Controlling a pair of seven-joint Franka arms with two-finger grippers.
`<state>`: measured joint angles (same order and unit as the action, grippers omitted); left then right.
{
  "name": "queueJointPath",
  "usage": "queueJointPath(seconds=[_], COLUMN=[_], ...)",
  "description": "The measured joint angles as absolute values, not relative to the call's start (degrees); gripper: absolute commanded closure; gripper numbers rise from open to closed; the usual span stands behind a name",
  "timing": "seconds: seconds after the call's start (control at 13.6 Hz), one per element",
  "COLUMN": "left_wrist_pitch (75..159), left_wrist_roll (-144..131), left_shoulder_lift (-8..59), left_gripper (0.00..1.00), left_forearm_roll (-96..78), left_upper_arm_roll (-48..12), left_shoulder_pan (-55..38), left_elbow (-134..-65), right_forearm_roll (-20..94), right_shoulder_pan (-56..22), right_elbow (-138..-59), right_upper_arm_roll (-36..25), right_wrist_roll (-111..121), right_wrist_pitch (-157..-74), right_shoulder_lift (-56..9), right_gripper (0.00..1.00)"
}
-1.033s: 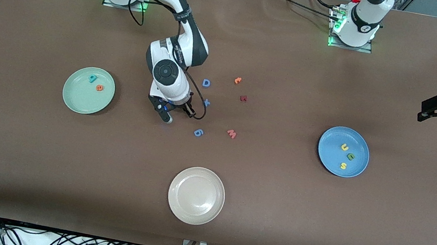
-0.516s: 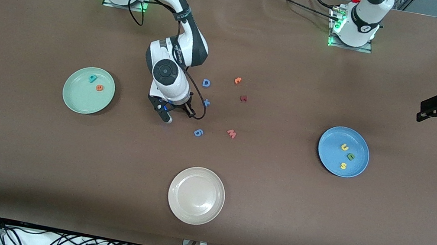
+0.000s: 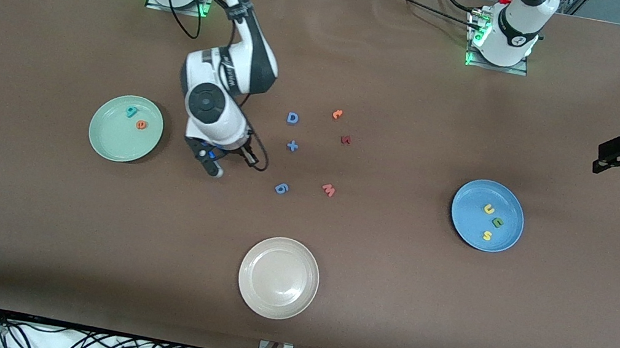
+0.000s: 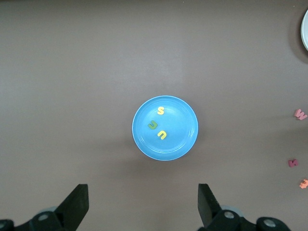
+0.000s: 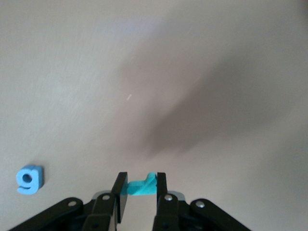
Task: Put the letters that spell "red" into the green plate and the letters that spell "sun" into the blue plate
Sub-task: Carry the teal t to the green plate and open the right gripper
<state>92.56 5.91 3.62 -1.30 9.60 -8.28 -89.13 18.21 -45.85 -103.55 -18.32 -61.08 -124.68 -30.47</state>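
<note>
My right gripper point(image 3: 215, 168) hangs over bare table between the green plate point(image 3: 113, 140) and the loose letters, shut on a small teal "r" point(image 5: 139, 188) that shows between its fingers in the right wrist view. In the green plate lie a teal "d" shape point(image 3: 132, 111) and an orange "e" point(image 3: 141, 125). The blue plate point(image 3: 468, 215) holds a yellow "u" point(image 3: 489, 209), a green "n" shape point(image 3: 497, 222) and a yellow "s" point(image 3: 487, 235). My left gripper point(image 3: 614, 157) waits high at the left arm's end of the table, open and empty point(image 4: 143, 202), looking down on the blue plate point(image 4: 180, 139).
Loose letters lie mid-table: a blue "D" point(image 3: 293, 118), a blue plus point(image 3: 292, 146), a blue "g" point(image 3: 281, 188), a red "w" point(image 3: 328, 189), a dark red letter point(image 3: 345, 140) and an orange letter point(image 3: 337, 114). A beige-white plate point(image 3: 278, 278) stands nearest the front camera.
My right arm has carried the teal "r" away from the loose letters toward the green plate. The left arm has not moved.
</note>
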Motion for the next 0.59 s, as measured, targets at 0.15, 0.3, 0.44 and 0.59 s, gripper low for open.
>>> queueJointPath(seconds=[0.15, 0.3, 0.44, 0.59], left_wrist_pitch=[92.56, 92.58, 92.59, 92.64], left_wrist_roll=[5.91, 5.91, 5.91, 5.91], left_shoulder_lift=[3.62, 3.62, 3.62, 3.62], left_gripper=[0.0, 0.0, 0.0, 0.0], left_forearm_roll=[-1.3, -1.3, -1.3, -1.3], left_upper_arm_roll=[9.6, 9.7, 9.76, 9.74], left_shoulder_pan=[-8.28, -8.24, -8.2, -8.2], left_elbow=[-89.11, -89.1, -89.1, -89.1], right_forearm_roll=[18.22, 18.22, 18.22, 18.22], right_shoulder_pan=[-45.62, -45.41, -45.02, -44.25], right_elbow=[-103.45, -103.48, -103.8, -105.16], right_upper_arm_roll=[-23.14, -29.01, -34.92, -39.96], right_wrist_roll=[-54.41, -46.57, -38.12, -28.89], right_wrist_pitch=[-117.43, -110.78, -107.34, -106.7], right_shoulder_lift=[-27.25, -24.98, -24.41, -24.72], right_gripper=[0.91, 0.91, 0.91, 0.9])
